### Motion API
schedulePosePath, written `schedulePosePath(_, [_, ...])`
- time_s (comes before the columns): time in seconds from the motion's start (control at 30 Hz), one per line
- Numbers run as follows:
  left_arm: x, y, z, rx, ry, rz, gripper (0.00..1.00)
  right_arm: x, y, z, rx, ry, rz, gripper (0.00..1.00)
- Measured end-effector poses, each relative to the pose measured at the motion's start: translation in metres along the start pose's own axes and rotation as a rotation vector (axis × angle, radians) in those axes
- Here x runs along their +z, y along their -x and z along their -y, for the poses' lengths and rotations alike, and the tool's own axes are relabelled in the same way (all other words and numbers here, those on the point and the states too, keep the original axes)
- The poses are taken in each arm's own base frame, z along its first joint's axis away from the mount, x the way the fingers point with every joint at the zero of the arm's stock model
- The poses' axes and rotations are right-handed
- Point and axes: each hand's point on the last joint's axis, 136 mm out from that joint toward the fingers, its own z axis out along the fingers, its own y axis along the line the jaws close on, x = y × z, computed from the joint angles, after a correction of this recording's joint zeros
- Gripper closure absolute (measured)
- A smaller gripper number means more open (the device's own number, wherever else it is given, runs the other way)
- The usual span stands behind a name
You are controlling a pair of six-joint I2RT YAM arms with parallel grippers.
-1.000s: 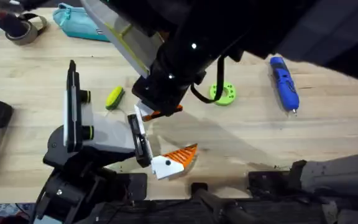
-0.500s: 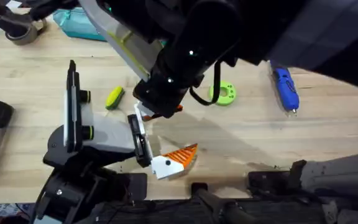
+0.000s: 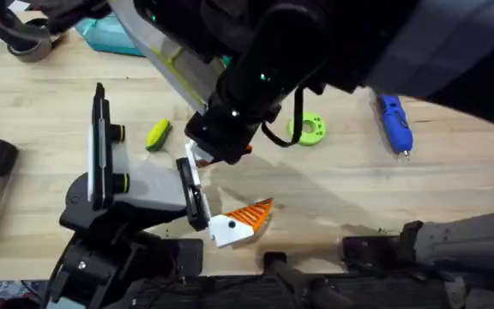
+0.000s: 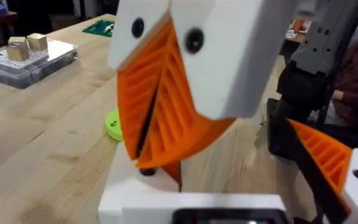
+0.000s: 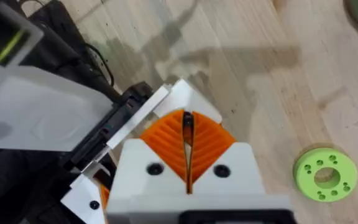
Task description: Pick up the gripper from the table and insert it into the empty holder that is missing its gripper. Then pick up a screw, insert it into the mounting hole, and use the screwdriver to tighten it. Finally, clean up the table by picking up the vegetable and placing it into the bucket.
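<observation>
Gripper in left arm's holder, right end effector pads closed on a small dark screw.

We see the right arm large, dark and blurred under the overhead camera, hiding the table behind it. It cuts off the screwdriver top and covers the pouch partly.

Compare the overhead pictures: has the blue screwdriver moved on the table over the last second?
No. The screwdriver lies at the same spot right of the lime-green ring, its tip toward the arms' side.
</observation>
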Motion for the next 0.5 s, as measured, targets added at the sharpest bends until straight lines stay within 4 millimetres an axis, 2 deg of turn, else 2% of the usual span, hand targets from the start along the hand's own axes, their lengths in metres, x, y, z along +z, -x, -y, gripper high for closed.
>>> schedulePosePath(0.5, [0.0000, -0.0001, 0.0000, -0.005, 0.000, 0.000, 0.014, 0.0039, -0.0039, 0.0001, 0.002, 0.003, -0.014, 0.986])
